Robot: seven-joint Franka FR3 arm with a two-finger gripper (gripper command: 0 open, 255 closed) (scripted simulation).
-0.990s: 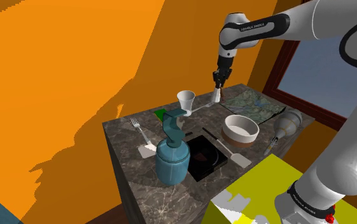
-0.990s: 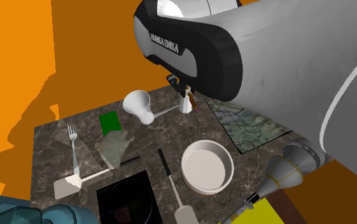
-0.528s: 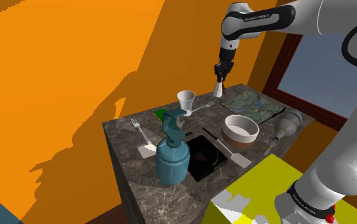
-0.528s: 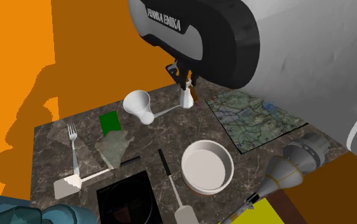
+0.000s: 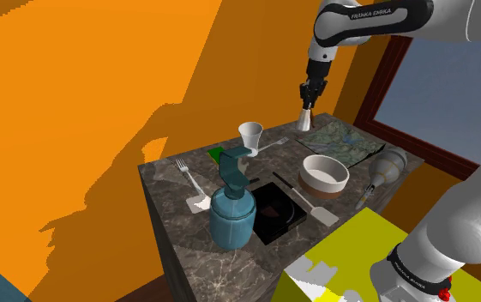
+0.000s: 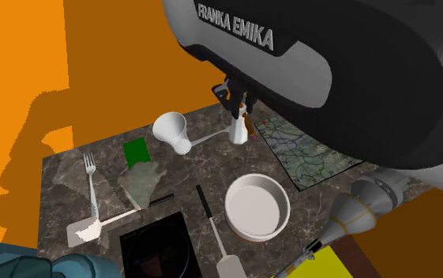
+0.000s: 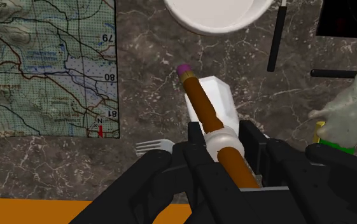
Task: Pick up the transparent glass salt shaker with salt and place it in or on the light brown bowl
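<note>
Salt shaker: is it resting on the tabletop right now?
No, the salt shaker hangs clasped in the gripper, above the dark marble tabletop.

The shaker is white, the bowl white and tan, the counter dark with pale veins

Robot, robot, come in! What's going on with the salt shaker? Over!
Gripper shut on salt shaker, held above the table. Pencil seems pinched in alongside it. Nothing between it and the bowl.
</note>
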